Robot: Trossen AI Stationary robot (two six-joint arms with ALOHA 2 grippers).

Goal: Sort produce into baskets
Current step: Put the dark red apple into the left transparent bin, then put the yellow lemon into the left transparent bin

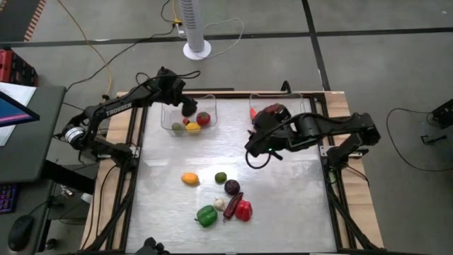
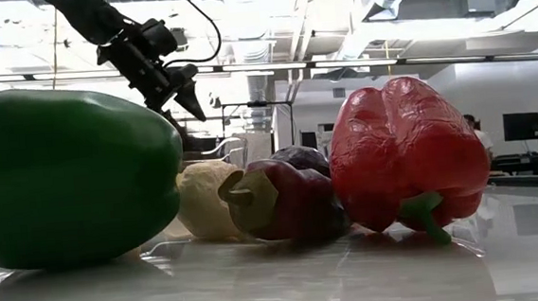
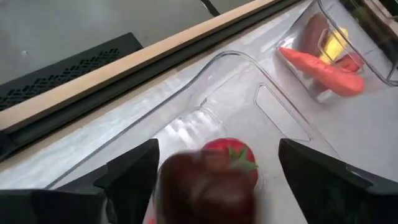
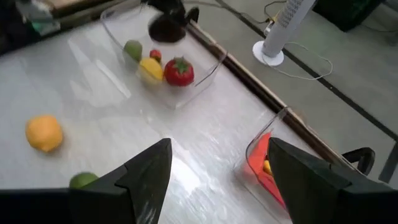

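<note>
1. Two clear baskets sit at the far side of the table: the left basket (image 1: 188,113) beneath the left gripper (image 1: 187,108), and the right basket (image 1: 279,106) partly under the right arm.
2. Left gripper's fingers (image 3: 127,171) stand spread apart, with a dark purple-brown fruit (image 3: 205,190) between them; whether the fingers touch it cannot be told. It blurs just above a red tomato (image 3: 231,152) lying in the left basket.
3. Beside that tomato in the left basket lie a yellow piece (image 4: 150,68), a green piece (image 4: 132,48) and a small red piece (image 4: 155,55).
4. Right gripper (image 1: 256,159) hangs open and empty over bare table, nearer than the right basket, which holds an orange carrot (image 3: 320,70) and a yellow piece (image 3: 336,43).
5. Nearer than the right gripper lie an orange fruit (image 1: 190,179), a lime (image 1: 221,178), a dark purple round piece (image 1: 232,187), a green pepper (image 1: 206,215), a cream piece (image 1: 219,203), a dark red chilli (image 1: 233,206) and a red pepper (image 1: 244,210).
</note>
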